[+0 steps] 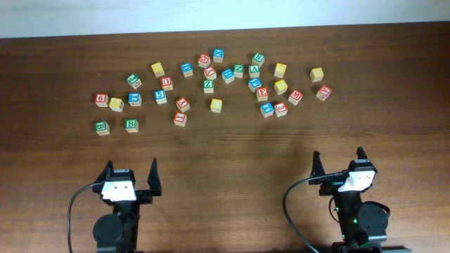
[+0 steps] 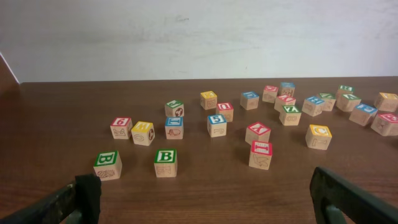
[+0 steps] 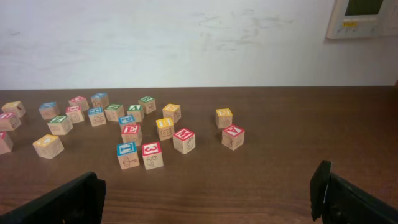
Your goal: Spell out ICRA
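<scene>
Wooden letter blocks [image 1: 209, 86] lie scattered across the upper centre of the table [image 1: 225, 147], none yet in a row. We note left end effector [image 1: 131, 169] and right end effector [image 1: 338, 156] spread wide, empty, low in frame. Risk: crowded neighbours knocked aside; misread faces.

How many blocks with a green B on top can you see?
2. The left B block sits at the cluster's near left corner; the right B block stands beside it, apart. Farther letters are unreadable, so others may be missed.
</scene>
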Available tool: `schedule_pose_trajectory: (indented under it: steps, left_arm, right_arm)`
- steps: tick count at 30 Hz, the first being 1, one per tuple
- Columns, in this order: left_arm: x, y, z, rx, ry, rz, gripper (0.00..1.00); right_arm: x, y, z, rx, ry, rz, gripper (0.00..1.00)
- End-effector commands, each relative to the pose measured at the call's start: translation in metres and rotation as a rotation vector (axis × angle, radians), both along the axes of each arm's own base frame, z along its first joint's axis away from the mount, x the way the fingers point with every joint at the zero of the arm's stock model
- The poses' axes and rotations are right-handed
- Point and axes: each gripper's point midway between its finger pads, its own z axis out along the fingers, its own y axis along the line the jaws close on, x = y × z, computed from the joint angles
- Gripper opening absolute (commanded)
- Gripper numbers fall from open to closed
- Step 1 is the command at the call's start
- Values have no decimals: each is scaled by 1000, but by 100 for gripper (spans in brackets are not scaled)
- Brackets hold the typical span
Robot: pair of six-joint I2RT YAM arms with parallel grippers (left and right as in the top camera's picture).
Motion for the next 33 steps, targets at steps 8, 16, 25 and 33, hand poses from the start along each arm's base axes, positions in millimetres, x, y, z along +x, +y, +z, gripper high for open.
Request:
schedule_pose_trajectory:
  steps: [8,16,25,33]
  left_arm:
    - [0,2,0,17,0,12,99]
    - [0,4,3,18,-11,21,99]
    - [-20,-27,44,-41,50,-153,99]
    - [-52,-33,143,-55,142,-186,99]
  right_arm:
    - [0,0,-1,-7,0,-2,98]
    - [0,0,-1,-7,-1,-2,98]
    - [0,0,-1,-7,0,-2,98]
    - [0,0,-1,-7,0,-2,98]
